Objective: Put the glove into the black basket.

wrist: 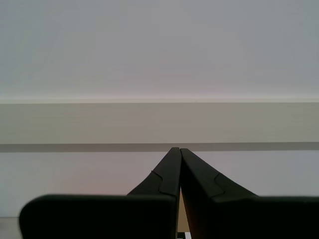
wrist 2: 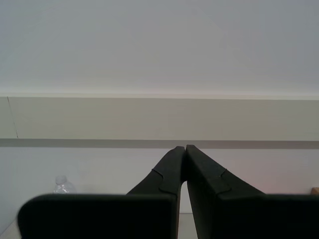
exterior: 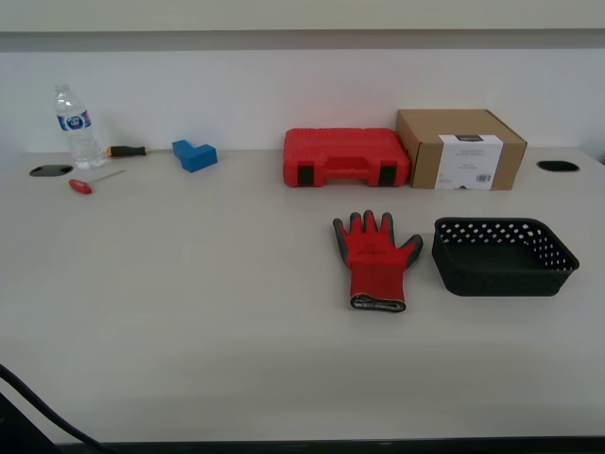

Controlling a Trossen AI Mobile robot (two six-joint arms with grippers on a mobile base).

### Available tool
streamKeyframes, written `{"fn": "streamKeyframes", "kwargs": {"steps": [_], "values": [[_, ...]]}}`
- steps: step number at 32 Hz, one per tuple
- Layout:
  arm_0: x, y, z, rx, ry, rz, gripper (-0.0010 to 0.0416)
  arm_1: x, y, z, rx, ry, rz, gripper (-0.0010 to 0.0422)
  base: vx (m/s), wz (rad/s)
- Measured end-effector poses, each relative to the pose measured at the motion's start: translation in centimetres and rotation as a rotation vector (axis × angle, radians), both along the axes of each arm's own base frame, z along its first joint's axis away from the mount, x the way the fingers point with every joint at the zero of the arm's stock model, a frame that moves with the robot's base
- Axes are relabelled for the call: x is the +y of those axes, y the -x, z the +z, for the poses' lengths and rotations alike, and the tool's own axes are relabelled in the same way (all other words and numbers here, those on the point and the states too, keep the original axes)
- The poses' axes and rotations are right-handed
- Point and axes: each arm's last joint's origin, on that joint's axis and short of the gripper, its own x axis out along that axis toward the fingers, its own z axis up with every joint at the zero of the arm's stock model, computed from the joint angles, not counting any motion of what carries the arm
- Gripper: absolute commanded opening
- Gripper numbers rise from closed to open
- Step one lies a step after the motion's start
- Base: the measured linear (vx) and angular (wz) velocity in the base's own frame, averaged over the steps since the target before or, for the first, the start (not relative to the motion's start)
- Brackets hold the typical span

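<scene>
The red glove (exterior: 375, 257) lies flat on the table, dark grey fingers pointing toward the wall, cuff toward the front edge. The black basket (exterior: 503, 255) stands just to the glove's right in the exterior view, apart from it and with nothing in it. Neither arm shows in the exterior view. My first gripper (wrist: 179, 152) is shut with its fingertips touching, raised and facing the back wall. My second gripper (wrist 2: 185, 149) is also shut, facing the wall, holding nothing.
A red plastic tool case (exterior: 346, 157) and a brown cardboard box (exterior: 460, 149) stand behind the glove and basket. At the back left are a water bottle (exterior: 75, 127), screwdrivers (exterior: 92, 182) and a blue block (exterior: 195, 154). A black cable (exterior: 38, 407) crosses the front left corner.
</scene>
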Motion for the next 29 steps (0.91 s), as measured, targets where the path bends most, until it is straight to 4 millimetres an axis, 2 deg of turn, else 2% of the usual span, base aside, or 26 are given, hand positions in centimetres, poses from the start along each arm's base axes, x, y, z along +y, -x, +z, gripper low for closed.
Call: {"fn": "streamKeyframes", "kwargs": {"steps": [29], "values": [[0.01,0.0,0.0,0.0,0.0,0.0,0.0001,0.0,0.0,0.0,0.0,0.0,0.0,0.0,0.0,0.0]]}}
